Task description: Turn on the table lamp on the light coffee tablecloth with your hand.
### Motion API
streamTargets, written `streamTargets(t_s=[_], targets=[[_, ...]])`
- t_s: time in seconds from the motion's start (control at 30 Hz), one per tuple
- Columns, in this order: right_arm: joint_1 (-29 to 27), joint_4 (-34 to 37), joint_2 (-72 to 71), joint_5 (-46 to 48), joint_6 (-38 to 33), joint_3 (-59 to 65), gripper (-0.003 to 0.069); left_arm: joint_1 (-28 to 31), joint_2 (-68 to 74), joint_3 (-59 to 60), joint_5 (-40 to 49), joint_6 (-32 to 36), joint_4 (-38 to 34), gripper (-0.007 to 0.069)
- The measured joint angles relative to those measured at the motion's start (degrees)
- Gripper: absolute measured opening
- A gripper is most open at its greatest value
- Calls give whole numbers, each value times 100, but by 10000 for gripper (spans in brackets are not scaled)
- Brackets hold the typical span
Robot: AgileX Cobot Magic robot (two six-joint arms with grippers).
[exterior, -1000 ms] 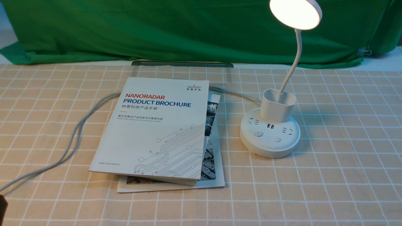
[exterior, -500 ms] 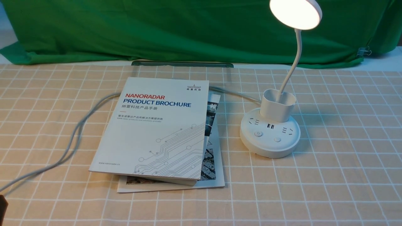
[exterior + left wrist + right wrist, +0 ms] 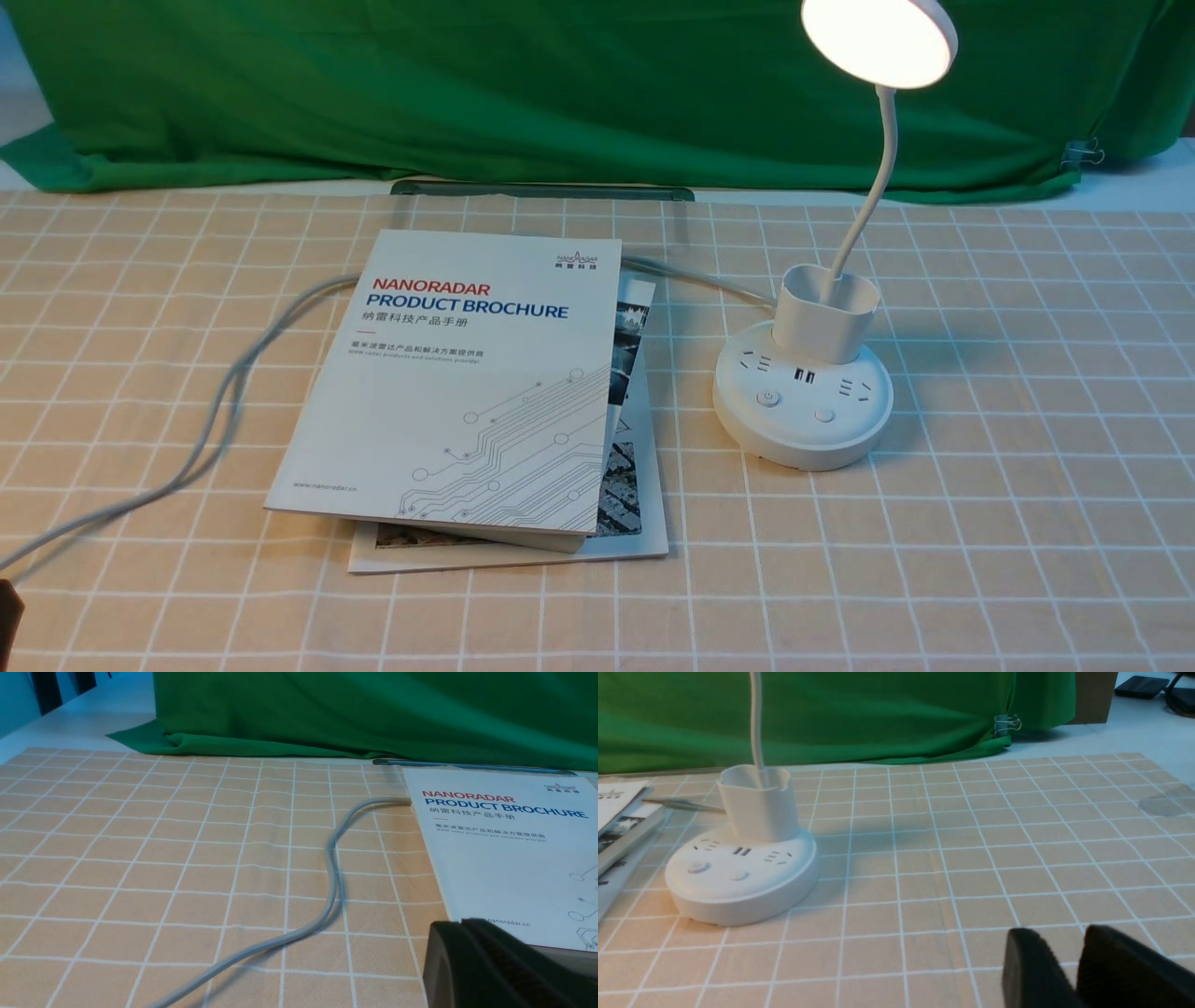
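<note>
White, my lit table lamp (image 3: 803, 411) stands on the light coffee tablecloth (image 3: 1008, 560), right of the brochures (image 3: 448, 392), bare cloth between. My right pincer (image 3: 1057, 938) hovers apart, slightly open; my left pincer (image 3: 460, 926) is closed.

The tablecloth (image 3: 980, 560) is beige (gridded in white), the backdrop cloth (image 3: 560, 93) plain green.

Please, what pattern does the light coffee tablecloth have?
The beige-tan cloth tablecloth has a grid of thin white lines forming squares; the front view shows it best.
</note>
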Motion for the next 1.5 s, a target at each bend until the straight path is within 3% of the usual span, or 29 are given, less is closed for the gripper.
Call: streamTargets(t_s=[1.5], targets=[[0, 0, 0, 6, 0, 0, 237, 0, 0, 0, 0, 0, 0, 21]])
